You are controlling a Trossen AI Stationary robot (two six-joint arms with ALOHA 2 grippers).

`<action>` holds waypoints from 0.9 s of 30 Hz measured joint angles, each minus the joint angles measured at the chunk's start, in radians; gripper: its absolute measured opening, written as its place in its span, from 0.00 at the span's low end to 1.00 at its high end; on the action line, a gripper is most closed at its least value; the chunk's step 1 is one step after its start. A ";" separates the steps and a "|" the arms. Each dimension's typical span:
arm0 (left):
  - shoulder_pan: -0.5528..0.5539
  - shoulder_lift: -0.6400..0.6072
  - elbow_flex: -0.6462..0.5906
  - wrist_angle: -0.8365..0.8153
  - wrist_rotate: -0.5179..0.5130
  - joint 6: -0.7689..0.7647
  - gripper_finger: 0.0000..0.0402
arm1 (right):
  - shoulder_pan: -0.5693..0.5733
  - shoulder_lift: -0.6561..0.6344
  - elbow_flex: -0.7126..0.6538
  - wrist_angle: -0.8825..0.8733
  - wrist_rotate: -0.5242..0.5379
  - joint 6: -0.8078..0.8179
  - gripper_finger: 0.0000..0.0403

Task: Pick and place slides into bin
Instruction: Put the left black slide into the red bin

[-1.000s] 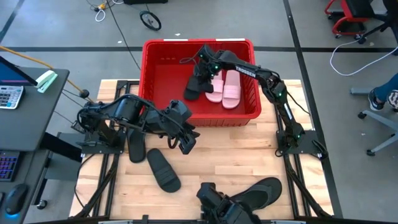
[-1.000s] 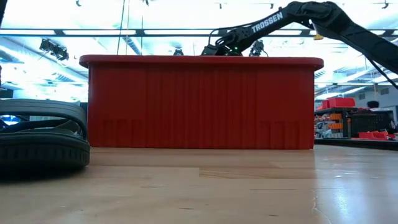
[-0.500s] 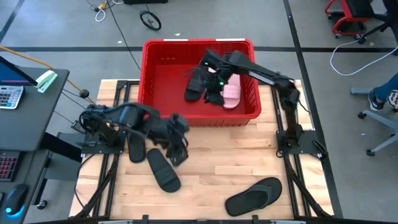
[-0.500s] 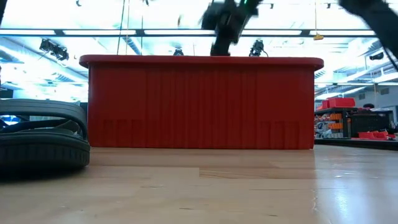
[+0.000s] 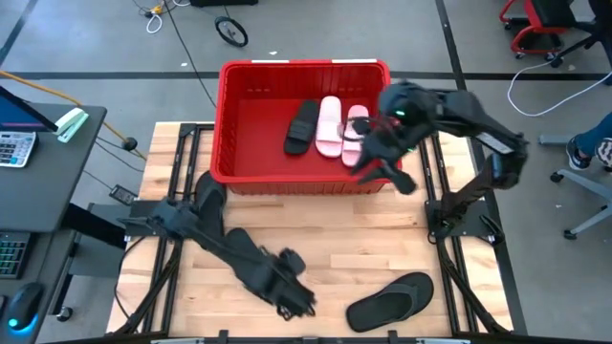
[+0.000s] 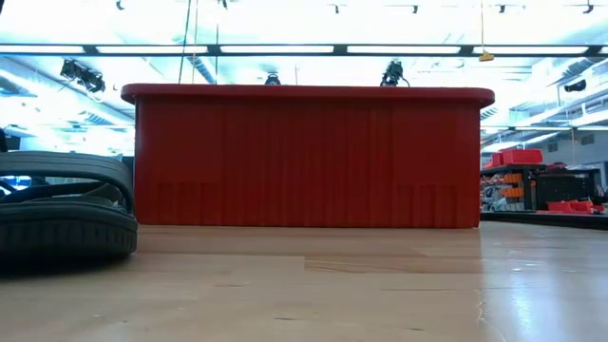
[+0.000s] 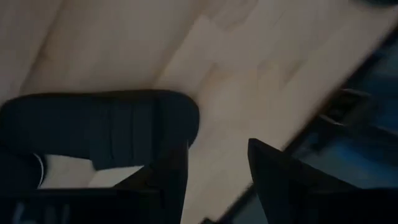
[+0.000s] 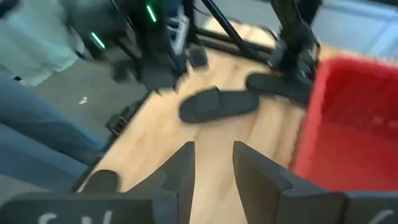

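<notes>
The red bin [image 5: 239, 134] stands at the table's far middle and fills the low view [image 6: 304, 157]. In it lie one black slide [image 5: 302, 126] and two pale pink slides [image 5: 330, 125], side by side on their soles. My right gripper [image 5: 378, 170] is open and empty above the bin's near right corner [image 8: 214, 165]. My left gripper [image 5: 298, 301] is open near the table's near edge; its wrist view [image 7: 217, 180] shows a black slide [image 7: 99, 130] on the wood just beside one finger. Another black slide [image 5: 390, 301] lies at the near right.
Two more black slides [image 8: 217, 102] [image 8: 273, 84] lie on the table's left half, mostly under my left arm in the high view. One black slide [image 6: 62, 204] stands close to the low camera. A desk with a calculator [image 5: 17, 148] is left of the table.
My right gripper has come out of the bin toward its near right corner; the black slide that was under it now lies flat in the bin beside the pink pair. My left gripper has swung from the bin's near wall toward the table's near edge.
</notes>
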 joint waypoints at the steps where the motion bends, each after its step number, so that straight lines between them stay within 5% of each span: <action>1: -0.009 0.033 0.000 0.000 -0.001 -0.002 0.43 | 0.020 -0.022 0.000 0.000 0.000 0.000 0.28; 15: -0.085 0.268 0.000 0.000 0.003 -0.004 0.42 | 0.203 -0.139 0.000 0.000 0.000 0.232 0.28; 27: -0.085 0.269 0.000 0.000 0.023 0.087 0.21 | 0.291 -0.100 0.000 0.001 0.003 0.405 0.28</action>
